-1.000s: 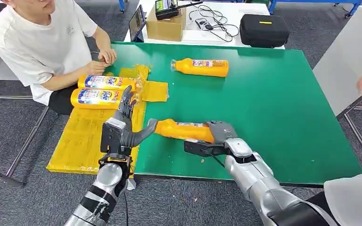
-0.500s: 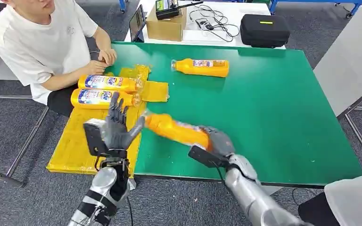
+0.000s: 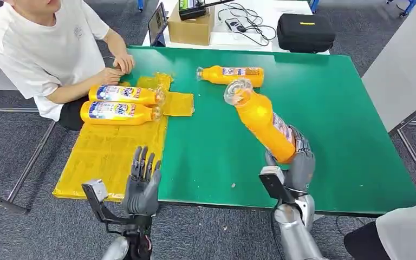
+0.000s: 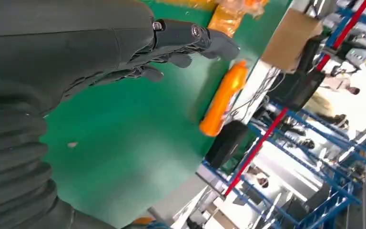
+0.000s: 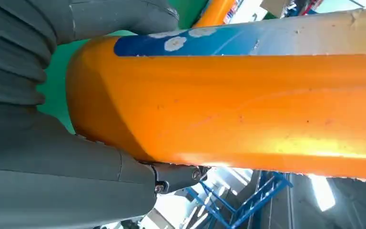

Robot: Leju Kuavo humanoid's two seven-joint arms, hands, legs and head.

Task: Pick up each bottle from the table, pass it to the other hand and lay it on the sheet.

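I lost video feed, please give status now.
Right robot hand holds orange bottle, tilted above table. Left robot hand open, empty. Nothing between them.

In the left part of the frame we see our left hand (image 4: 76, 57), its dark fingers (image 4: 190, 36) stretched out and apart over the green surface (image 4: 124, 143), holding nothing. Near the frame's centre an orange bottle (image 4: 224, 98) lies on that surface. A brown cardboard box (image 4: 290, 40) sits toward the upper right, a black case (image 4: 226, 143) lies just past the bottle, and blue racking (image 4: 314, 191) fills the lower right.
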